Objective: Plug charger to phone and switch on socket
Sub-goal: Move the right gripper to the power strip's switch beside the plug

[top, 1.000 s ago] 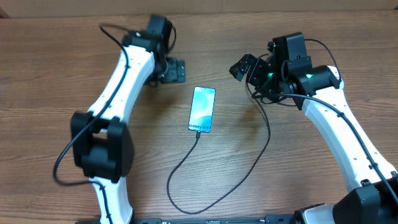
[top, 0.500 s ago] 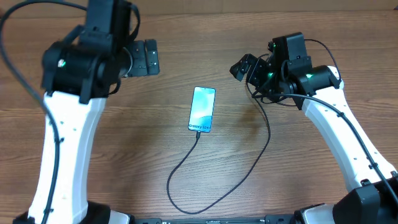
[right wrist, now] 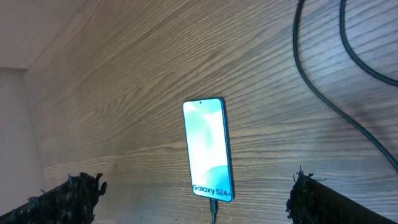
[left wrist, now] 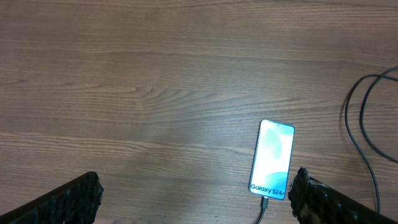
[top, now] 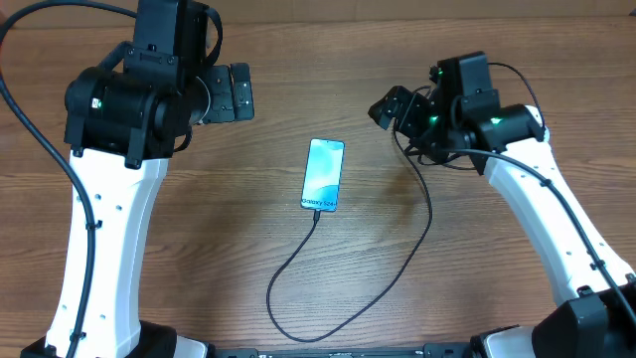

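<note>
The phone [top: 324, 175] lies flat mid-table with its light-blue screen lit; it also shows in the left wrist view [left wrist: 272, 158] and the right wrist view [right wrist: 208, 148]. The charger cable [top: 298, 333] has its tip in the phone's near end, loops toward the front edge, then runs up under the right arm. Its plug is hidden. The socket is out of view. My left gripper [top: 237, 94] [left wrist: 196, 202] is open and empty, high to the phone's far left. My right gripper [top: 390, 107] [right wrist: 193, 208] is open and empty, raised to the phone's far right.
Bare wood tabletop [top: 517, 298] surrounds the phone. Black cables [right wrist: 323, 81] cross the upper right of the right wrist view, and one shows at the right edge of the left wrist view [left wrist: 367, 124].
My left arm rose and swung left, away from the phone, then held still. The phone, the cable and the right arm have barely moved.
</note>
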Controlling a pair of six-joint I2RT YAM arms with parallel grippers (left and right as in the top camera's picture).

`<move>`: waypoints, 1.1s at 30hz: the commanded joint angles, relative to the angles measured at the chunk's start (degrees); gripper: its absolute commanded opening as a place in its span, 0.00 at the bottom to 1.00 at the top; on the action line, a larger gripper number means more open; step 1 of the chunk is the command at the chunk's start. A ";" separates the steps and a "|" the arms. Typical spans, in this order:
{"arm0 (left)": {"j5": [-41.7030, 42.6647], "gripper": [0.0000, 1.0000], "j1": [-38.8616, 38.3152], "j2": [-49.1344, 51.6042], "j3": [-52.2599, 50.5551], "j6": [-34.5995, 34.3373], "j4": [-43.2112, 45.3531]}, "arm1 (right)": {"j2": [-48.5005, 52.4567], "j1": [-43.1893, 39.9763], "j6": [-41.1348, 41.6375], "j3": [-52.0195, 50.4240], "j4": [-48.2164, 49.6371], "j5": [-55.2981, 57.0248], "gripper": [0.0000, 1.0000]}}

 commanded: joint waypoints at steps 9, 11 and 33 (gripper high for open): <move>-0.96 1.00 -0.22 0.22 0.22 1.07 0.00 | -1.53 -29.59 -18.64 9.40 -18.16 -5.31 1.00; -0.96 1.00 -0.22 0.22 0.22 1.07 0.00 | -1.51 -36.17 -21.29 9.42 -18.69 -5.16 1.00; -0.96 1.00 -0.22 0.24 0.22 1.07 0.00 | 9.81 -49.42 -29.51 7.65 -12.57 -4.00 1.00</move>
